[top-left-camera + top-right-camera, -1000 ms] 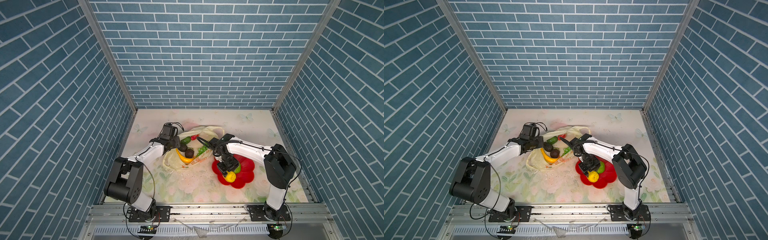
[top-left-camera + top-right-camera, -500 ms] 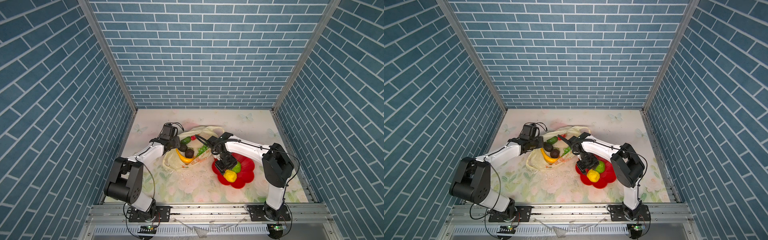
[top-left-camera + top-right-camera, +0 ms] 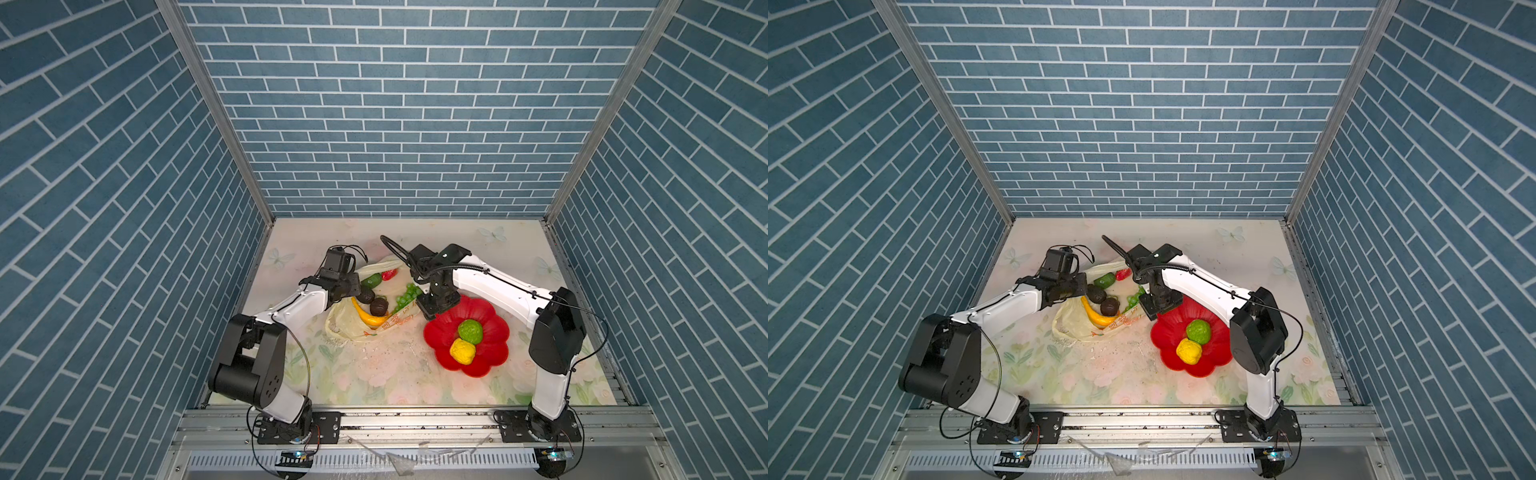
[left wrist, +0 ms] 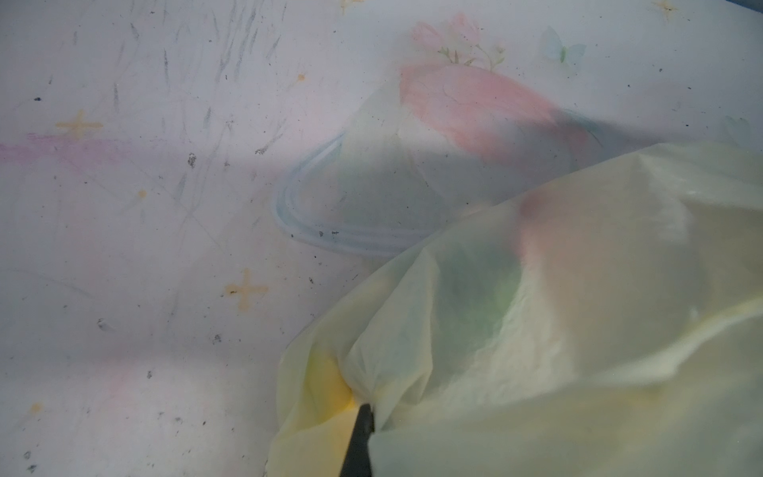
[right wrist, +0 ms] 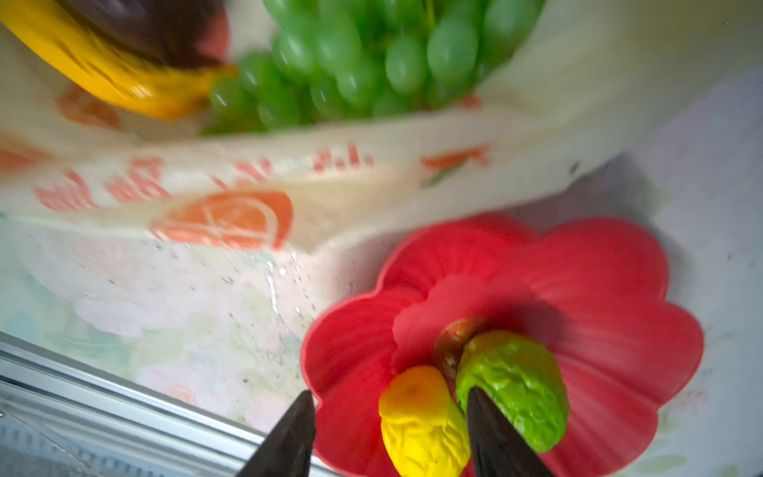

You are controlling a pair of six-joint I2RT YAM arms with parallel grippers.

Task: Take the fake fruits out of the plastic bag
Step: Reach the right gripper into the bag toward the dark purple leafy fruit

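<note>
Fake fruits (image 3: 368, 318): two (knobbly) on plate (image 3: 496, 353), six in bag (image 3: 345, 328).

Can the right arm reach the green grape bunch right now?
Probably yes: the green plastic grape bunch lies uncovered in the open mouth of the thin pale-yellow plastic bag, close beside the open, empty right pincer.

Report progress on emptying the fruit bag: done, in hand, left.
Done: green knobbly ball and yellow knobbly ball lie on the red plate. In hand: left gripper pinches the plastic bag; right gripper is open and empty near the plate. Left: banana, grape bunch, strawberry, green round fruit and dark brown pieces in the bag.
</note>
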